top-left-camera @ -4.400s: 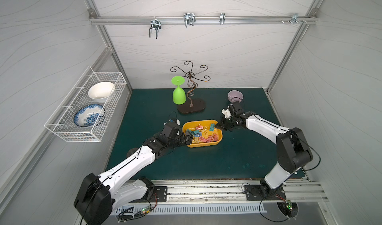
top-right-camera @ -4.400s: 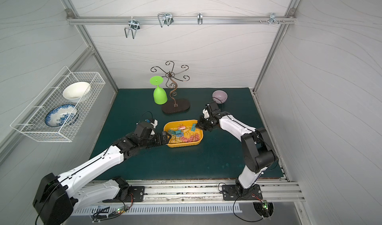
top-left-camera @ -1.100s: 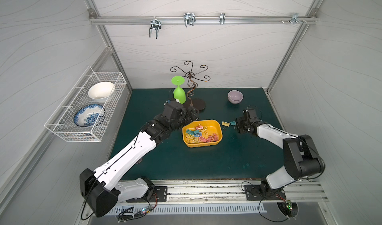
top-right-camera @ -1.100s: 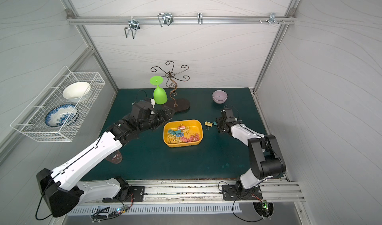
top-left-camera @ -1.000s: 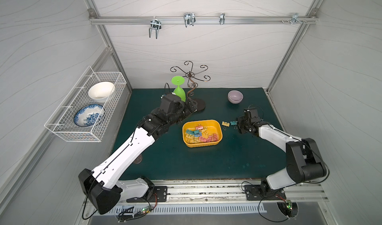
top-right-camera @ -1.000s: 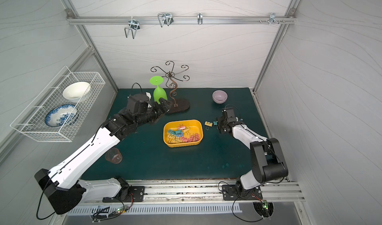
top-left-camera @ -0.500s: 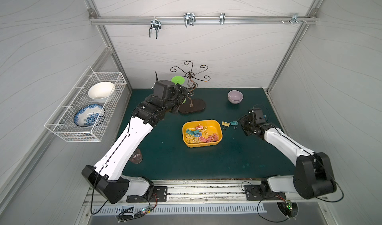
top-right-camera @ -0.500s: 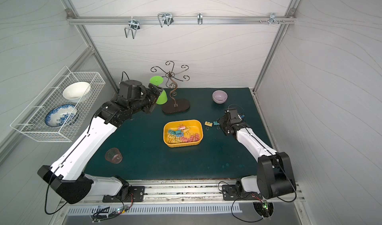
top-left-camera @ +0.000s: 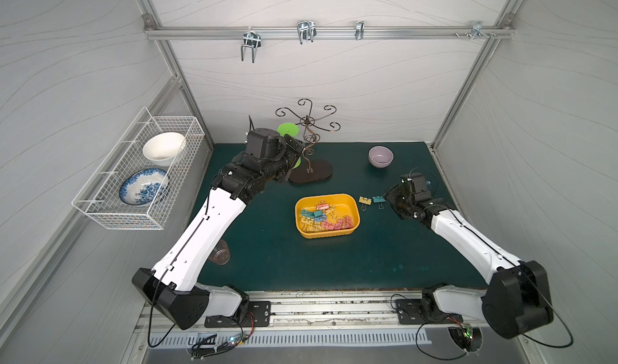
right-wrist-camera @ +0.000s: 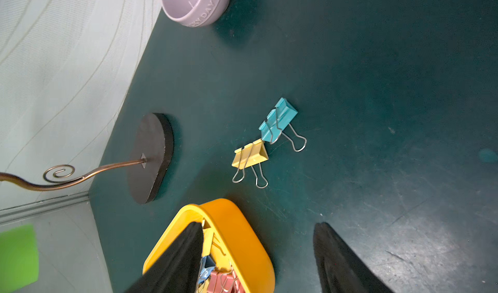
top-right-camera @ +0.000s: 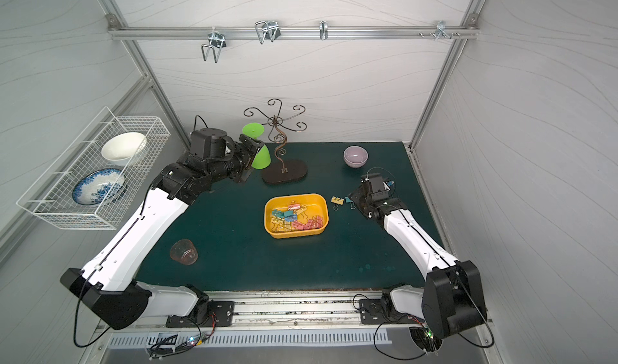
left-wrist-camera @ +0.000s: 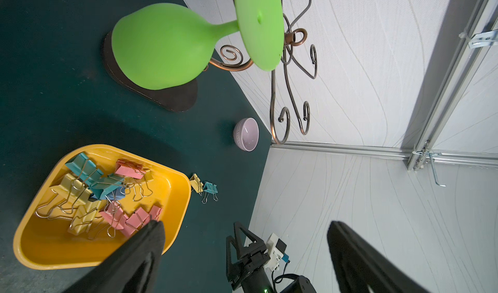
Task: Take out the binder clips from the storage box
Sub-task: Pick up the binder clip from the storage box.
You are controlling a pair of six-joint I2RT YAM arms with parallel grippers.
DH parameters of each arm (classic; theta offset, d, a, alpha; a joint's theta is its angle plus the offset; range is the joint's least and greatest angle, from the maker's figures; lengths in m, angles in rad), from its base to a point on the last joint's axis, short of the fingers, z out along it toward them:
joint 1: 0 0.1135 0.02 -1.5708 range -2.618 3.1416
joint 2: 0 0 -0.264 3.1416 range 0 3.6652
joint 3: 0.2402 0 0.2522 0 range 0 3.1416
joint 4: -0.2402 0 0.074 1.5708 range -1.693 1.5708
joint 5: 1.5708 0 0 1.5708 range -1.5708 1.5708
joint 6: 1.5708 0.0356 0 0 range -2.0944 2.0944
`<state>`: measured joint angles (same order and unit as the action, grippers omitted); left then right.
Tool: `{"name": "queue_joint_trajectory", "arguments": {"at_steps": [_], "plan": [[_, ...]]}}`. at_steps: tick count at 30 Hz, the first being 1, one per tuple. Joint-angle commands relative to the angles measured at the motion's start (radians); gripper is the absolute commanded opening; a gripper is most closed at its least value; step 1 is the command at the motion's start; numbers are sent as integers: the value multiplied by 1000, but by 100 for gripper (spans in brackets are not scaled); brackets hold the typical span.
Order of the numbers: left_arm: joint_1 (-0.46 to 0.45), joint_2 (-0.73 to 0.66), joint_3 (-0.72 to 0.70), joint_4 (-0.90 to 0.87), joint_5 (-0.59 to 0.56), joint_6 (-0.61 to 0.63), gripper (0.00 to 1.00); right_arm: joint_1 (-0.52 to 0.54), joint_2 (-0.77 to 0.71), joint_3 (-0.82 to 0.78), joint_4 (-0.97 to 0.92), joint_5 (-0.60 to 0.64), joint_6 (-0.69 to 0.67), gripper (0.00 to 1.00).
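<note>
In a top view the pink tumbler (top-left-camera: 222,255) is half covered by the left arm (top-left-camera: 204,238), and the green goblet (top-left-camera: 287,130) is hidden but for its foot and a sliver. In a top view the teal clip (top-right-camera: 347,198) beside the storage box (top-right-camera: 294,235) is partly covered by the right gripper (top-right-camera: 353,201). In the left wrist view the fingers (left-wrist-camera: 134,259) of the left gripper (left-wrist-camera: 245,224) are cut off by the frame edge, and a corner of the box is hidden behind one. In the right wrist view the lilac bowl (right-wrist-camera: 196,6) is cropped, and the goblet is cut down to a green patch. The piled binder clips (top-left-camera: 321,216) cannot be counted.
</note>
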<state>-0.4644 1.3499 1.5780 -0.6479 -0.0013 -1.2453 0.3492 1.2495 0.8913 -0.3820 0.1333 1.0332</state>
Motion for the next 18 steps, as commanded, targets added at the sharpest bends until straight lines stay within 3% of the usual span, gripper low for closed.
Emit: {"name": "queue_joint_trajectory", "arguments": {"at_steps": [1,12,18], "plan": [[6,-43,-53,74,2,34,99,33,-8,31,-54,17,-38,68],[8,-216,-507,143,-45,316,99,247,159,130,-76,-6,3,56],[9,-293,-668,160,-12,395,99,350,319,238,-180,2,-163,46]]}}
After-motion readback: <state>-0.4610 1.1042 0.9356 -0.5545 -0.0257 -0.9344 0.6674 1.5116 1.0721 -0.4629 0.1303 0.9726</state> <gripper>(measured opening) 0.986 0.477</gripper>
